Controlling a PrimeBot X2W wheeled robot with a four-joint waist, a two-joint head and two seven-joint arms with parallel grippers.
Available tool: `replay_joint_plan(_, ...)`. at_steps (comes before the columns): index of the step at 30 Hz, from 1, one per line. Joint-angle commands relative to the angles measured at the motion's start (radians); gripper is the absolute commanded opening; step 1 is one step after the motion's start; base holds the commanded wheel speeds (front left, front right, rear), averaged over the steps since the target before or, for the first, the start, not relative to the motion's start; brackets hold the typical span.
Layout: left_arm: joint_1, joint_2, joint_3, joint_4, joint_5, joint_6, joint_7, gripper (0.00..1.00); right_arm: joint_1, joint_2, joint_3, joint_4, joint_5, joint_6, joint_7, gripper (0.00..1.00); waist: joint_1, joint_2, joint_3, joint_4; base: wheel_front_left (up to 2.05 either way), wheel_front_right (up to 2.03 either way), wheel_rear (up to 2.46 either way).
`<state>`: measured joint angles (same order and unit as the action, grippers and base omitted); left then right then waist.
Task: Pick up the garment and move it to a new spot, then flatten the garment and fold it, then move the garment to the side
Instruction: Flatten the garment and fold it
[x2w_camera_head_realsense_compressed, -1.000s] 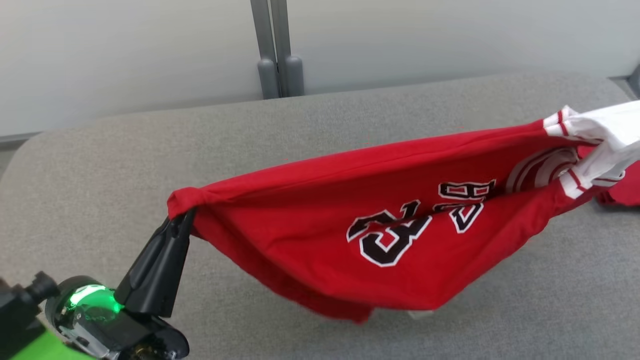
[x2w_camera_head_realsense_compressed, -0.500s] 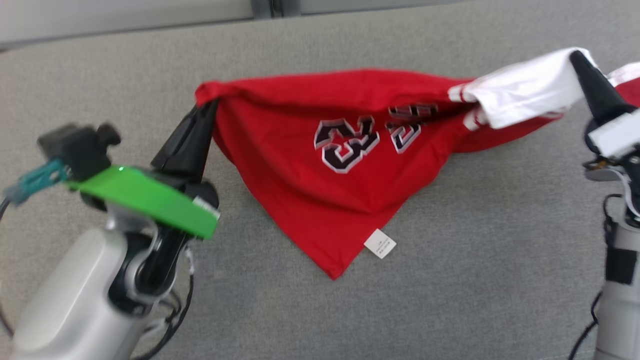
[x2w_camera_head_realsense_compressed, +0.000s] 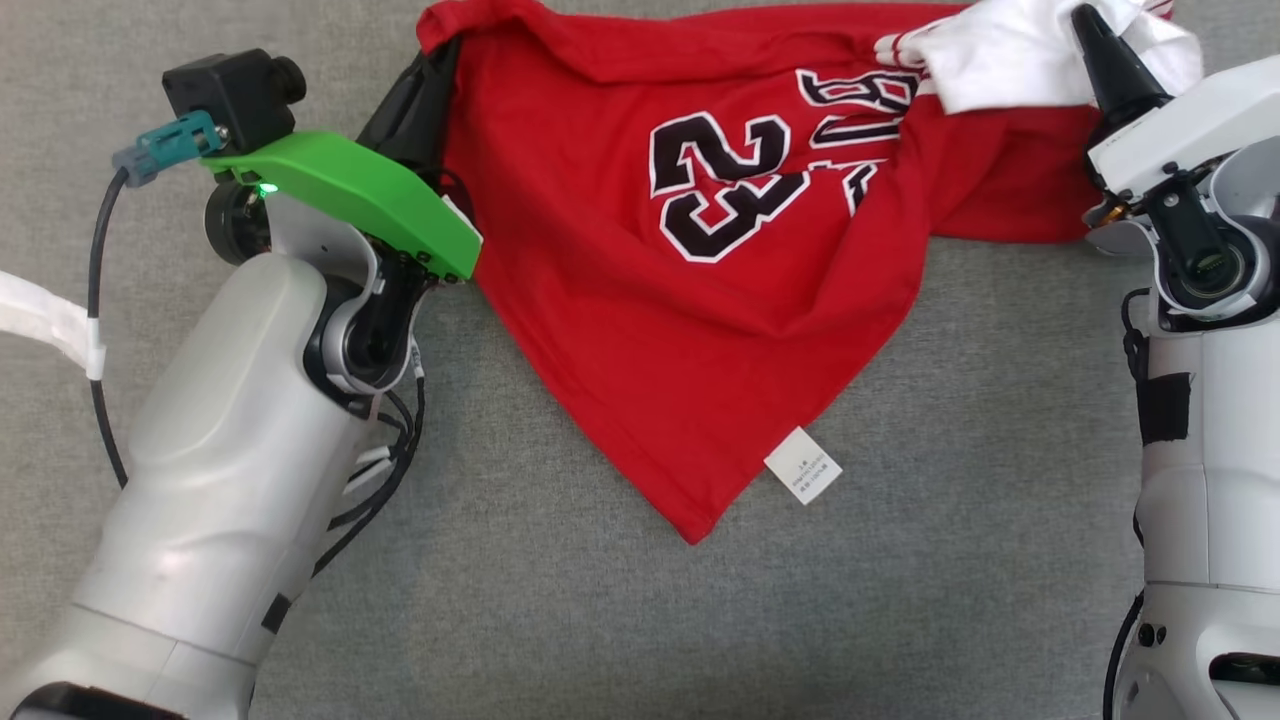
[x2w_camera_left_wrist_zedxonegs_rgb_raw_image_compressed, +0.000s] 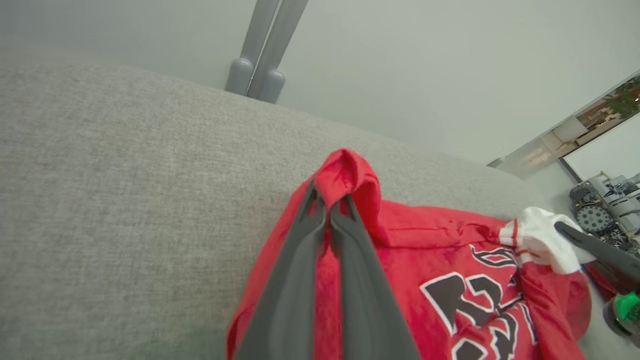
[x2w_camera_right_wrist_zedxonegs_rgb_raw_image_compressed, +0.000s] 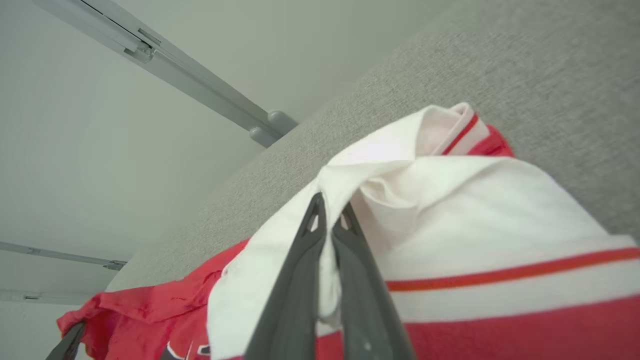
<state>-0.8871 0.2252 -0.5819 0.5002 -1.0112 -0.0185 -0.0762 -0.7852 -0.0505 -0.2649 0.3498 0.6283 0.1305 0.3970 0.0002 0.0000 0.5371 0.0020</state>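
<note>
**Q:** Operator, what differs from a second ago?

**A:** My head camera has tipped down, so I now look almost straight onto the garment (x2w_camera_head_realsense_compressed: 700, 330). The cloth itself has come down. It hung then as a sagging sling. Now its lower corner lies flat on the grey surface (x2w_camera_head_realsense_compressed: 600, 620), and the white label (x2w_camera_head_realsense_compressed: 803, 465) lies out at the hem, below the printed 23 (x2w_camera_head_realsense_compressed: 730, 185).

**Q:** And the tools?

**A:** Unchanged. My left tool (x2w_camera_head_realsense_compressed: 445, 50), left of the 23 and a little beyond it, stays pinched tight on the red top corner. My right tool (x2w_camera_head_realsense_compressed: 1085, 25), right of the 23, stays pinched tight on the white sleeve (x2w_camera_head_realsense_compressed: 1000, 60). The top edge runs stretched between them, above the 23.

**Q:** Count, please.

**A:** One garment, one label, one printed 23, one white sleeve with red stripes, and two tools, both gripping cloth. My left wrist view adds two grey posts (x2w_camera_left_wrist_zedxonegs_rgb_raw_image_compressed: 260, 75), side by side, far beyond the 23, past the surface's edge.
</note>
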Motion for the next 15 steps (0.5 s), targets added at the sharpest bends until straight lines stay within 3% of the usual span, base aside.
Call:
replay_joint_plan(1,-0.027,-0.007,0.005,0.035,0.004,-0.009,-0.02,0.0,-0.017,-0.003,0.005,0.009,0.003,0.0,-0.019,0.0,-0.0002,0.0,0.039,0.012,0.0,0.0,0.0)
replay_joint_plan(2,-0.036,-0.012,0.01,0.059,0.007,-0.01,-0.034,0.0,-0.021,-0.003,0.006,0.013,0.008,0.0,-0.033,0.0,-0.0002,0.0,0.039,0.011,0.0,0.0,0.0)
replay_joint_plan(3,-0.046,-0.017,0.014,0.086,0.011,-0.013,-0.052,0.0,-0.023,-0.003,0.008,0.016,0.014,0.0,-0.055,0.09,-0.0002,0.0,0.039,0.011,0.0,0.0,0.0)
replay_joint_plan(4,-0.052,-0.02,0.016,0.105,0.014,-0.014,-0.069,0.0,-0.022,-0.005,0.013,0.017,0.016,0.0,-0.069,0.95,-0.0002,0.0,0.038,0.011,0.0,0.0,0.0)
replay_joint_plan(6,-0.063,-0.029,0.026,0.152,0.025,0.0,-0.11,0.5,-0.016,-0.01,0.025,0.016,0.026,0.0,-0.105,1.0,-0.0002,0.0,0.033,0.01,0.0,0.0,0.0)
replay_joint_plan(7,-0.066,-0.035,0.028,0.176,0.032,0.0,-0.125,0.98,-0.009,-0.012,0.029,0.009,0.037,0.0,-0.128,1.0,-0.0002,0.0,0.027,0.01,0.0,0.0,0.0)
replay_joint_plan(15,0.012,-0.033,0.054,0.289,0.109,0.041,-0.188,1.0,0.15,-0.07,0.12,-0.087,0.099,0.0,-0.296,1.0,-0.0002,0.0,-0.058,-0.014,0.0,0.0,0.0)
